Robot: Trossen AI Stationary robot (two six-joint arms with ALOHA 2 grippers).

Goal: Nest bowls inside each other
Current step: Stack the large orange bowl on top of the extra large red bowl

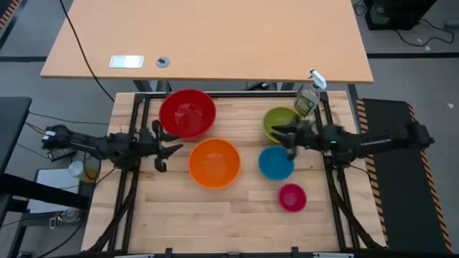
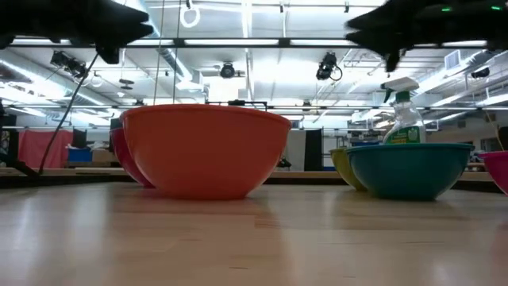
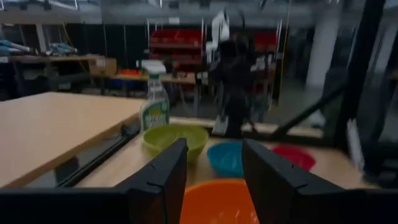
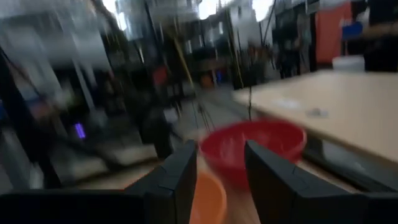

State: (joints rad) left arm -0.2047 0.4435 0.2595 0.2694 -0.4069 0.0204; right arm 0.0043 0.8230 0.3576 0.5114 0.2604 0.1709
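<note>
Five bowls rest on their bases on the wooden table, none inside another: red (image 1: 187,112) at the far left, orange (image 1: 214,163) in the middle, green (image 1: 280,123) at the far right, blue (image 1: 276,163) nearer than the green one, and pink (image 1: 292,197) nearest. My left gripper (image 1: 172,143) hovers level, left of the orange bowl and near the red one. Its fingers (image 3: 214,149) stand apart with nothing between them. My right gripper (image 1: 281,136) hovers level above the gap between the green and blue bowls. Its fingers (image 4: 221,149) are also apart and hold nothing.
A clear spray bottle (image 1: 308,97) of greenish liquid stands at the table's far right corner, just behind the green bowl. A larger tan table (image 1: 208,43) lies beyond the far edge. Bare wood shows along the near edge (image 1: 215,222).
</note>
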